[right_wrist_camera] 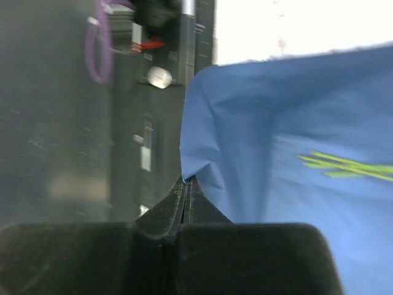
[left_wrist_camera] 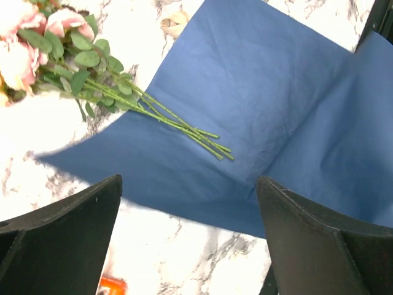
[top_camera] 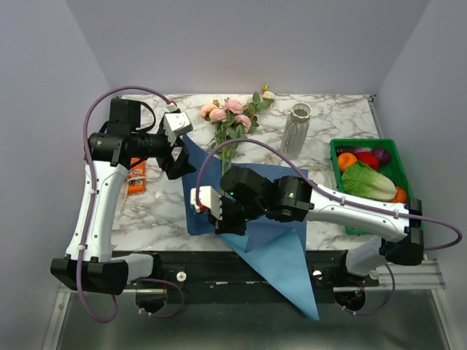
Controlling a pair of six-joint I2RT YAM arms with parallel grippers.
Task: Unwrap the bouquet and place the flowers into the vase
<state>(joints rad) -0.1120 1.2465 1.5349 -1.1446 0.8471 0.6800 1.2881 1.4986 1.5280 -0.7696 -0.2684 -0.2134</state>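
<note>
Unwrapping step, judged near complete. Right gripper (right_wrist_camera: pixel 186 184) clamps the blue paper (top_camera: pixel 270 233) edge; left gripper (left_wrist_camera: pixel 187 184) hangs released above it. Flowers (top_camera: pixel 228 120) lie stems-on-paper, vase (top_camera: pixel 295 131) upright nearby. Next, likely: 1 gripper takes the stems, clear of paper

Flowers (top_camera: pixel 228 113) lie flat near the table's far edge, around the middle. Pink and peach blooms point away, and the green stem ends rest on the unwrapped blue paper (top_camera: pixel 281 251). Paper is spread open and creased, one corner hanging over the near edge. Off-white vase (top_camera: pixel 294 135) stands upright just right of the blooms.
</note>
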